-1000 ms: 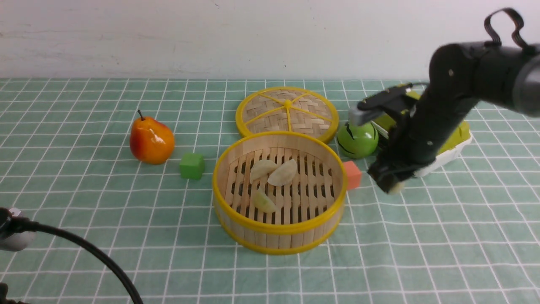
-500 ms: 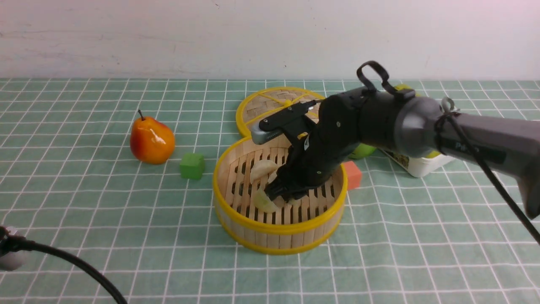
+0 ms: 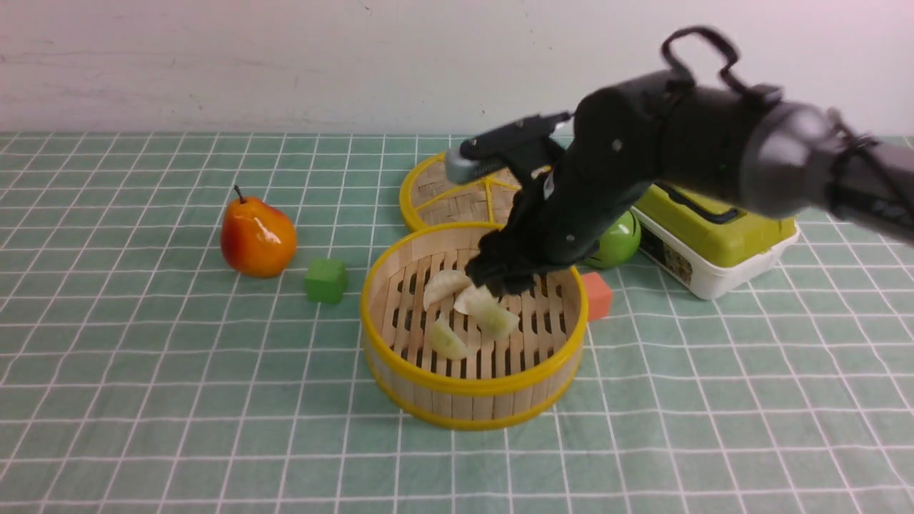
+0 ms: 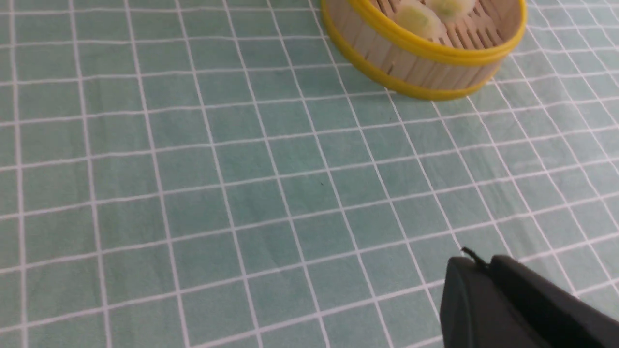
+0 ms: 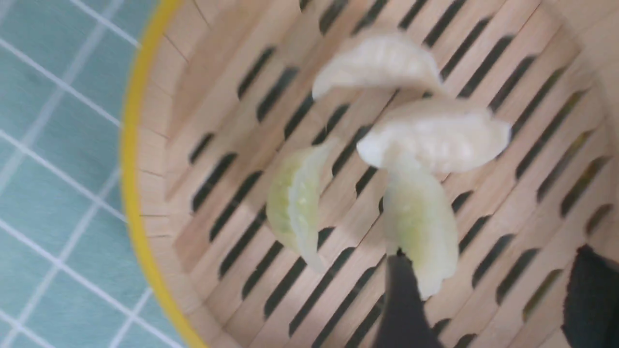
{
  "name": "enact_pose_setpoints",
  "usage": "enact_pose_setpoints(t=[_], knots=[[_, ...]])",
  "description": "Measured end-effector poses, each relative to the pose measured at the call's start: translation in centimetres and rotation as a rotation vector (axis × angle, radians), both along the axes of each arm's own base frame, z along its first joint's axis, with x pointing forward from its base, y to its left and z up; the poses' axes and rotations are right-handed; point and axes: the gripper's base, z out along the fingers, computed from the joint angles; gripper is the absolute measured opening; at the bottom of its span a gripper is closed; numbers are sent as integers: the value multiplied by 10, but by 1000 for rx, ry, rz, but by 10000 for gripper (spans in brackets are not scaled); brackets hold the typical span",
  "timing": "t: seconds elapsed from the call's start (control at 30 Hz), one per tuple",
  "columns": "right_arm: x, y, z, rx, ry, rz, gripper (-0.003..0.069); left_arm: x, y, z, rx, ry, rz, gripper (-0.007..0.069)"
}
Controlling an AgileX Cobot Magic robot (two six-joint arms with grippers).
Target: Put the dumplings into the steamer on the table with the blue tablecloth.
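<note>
The steamer (image 3: 471, 385) stands mid-table on the blue tablecloth (image 3: 143, 357). On its slatted floor lie two cream-white dumplings (image 3: 444, 284) (image 3: 468, 298) and two pale green dumplings (image 3: 498, 320) (image 3: 448, 339). My right gripper (image 3: 500, 275) hovers just above them, open, with nothing between its jaws. In the right wrist view one fingertip (image 5: 399, 270) sits beside a green dumpling (image 5: 420, 222) on the floor of the steamer (image 5: 133, 193). My left gripper (image 4: 476, 263) is shut and empty, high over bare cloth, well short of the steamer (image 4: 425, 46).
The flat woven lid (image 3: 457, 193) lies behind the steamer. A pear (image 3: 257, 237) and a green cube (image 3: 325, 280) sit to its left. A green ball (image 3: 614, 243), an orange cube (image 3: 598, 295) and a yellow-green lidded box (image 3: 714, 243) sit to its right.
My right arm swung left from beside the box to the steamer, dipped inside, opened and lifted, leaving one more green dumpling on the slats. The left arm's cable has left the front view.
</note>
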Motion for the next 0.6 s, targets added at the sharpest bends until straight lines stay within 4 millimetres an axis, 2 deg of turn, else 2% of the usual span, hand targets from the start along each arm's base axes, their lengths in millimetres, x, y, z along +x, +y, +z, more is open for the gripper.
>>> enact_pose_setpoints(t=[0.1,0.17,0.33,0.4,0.43,0.47,0.53,0.6], knots=[[-21,-10,44,85,-89,2,262,-7,7,-12,2,-47,25,39],[-39,-20,65,137,-140,6,165,-10,9,-22,-11,-79,30,39],[-90,-47,87,209,-226,29,-12,-13,10,-21,-63,-184,26,41],[-103,-54,89,220,-247,36,-18,-12,10,-19,-72,-203,25,43],[-121,-65,91,231,-270,46,-20,-12,9,-18,-79,-220,25,46],[-123,-66,91,230,-274,49,-20,-12,9,-18,-79,-220,24,46],[-153,-84,90,245,-306,53,-20,-12,9,-18,-78,-221,26,49],[-168,-93,90,251,-324,55,-20,-12,9,-18,-78,-222,26,49]])
